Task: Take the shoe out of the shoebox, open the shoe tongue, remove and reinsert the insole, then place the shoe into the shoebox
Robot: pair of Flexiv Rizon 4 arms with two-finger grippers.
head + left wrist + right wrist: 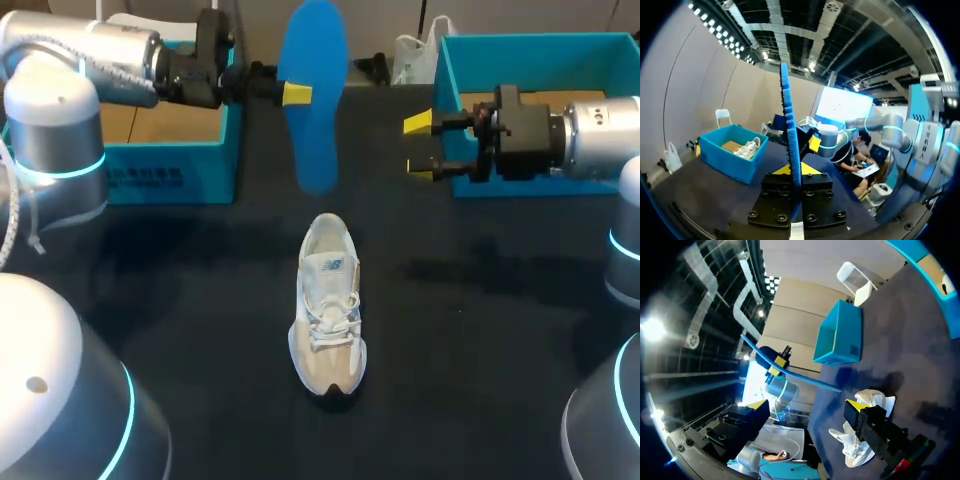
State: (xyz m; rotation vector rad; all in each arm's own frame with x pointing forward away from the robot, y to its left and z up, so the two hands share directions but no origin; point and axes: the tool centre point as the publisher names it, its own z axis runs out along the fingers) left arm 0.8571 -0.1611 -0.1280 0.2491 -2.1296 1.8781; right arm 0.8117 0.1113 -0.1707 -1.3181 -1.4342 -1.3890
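A blue insole (314,92) hangs in the air above the table's back middle, my left gripper (296,95) shut on its edge. In the left wrist view the insole (790,120) stands edge-on between the yellow tips of the left gripper (792,170). The white and beige shoe (328,305) lies on the black table below it, toe toward the front. My right gripper (420,146) is open to the right of the insole, with nothing between its fingers. From the right gripper (805,407) I see the insole (795,374) ahead and the shoe (867,402) lower down.
A blue shoebox (175,150) stands at the back left. A second blue box (530,50) stands at the back right behind my right arm; in the left wrist view this box (725,157) holds another white shoe (747,148).
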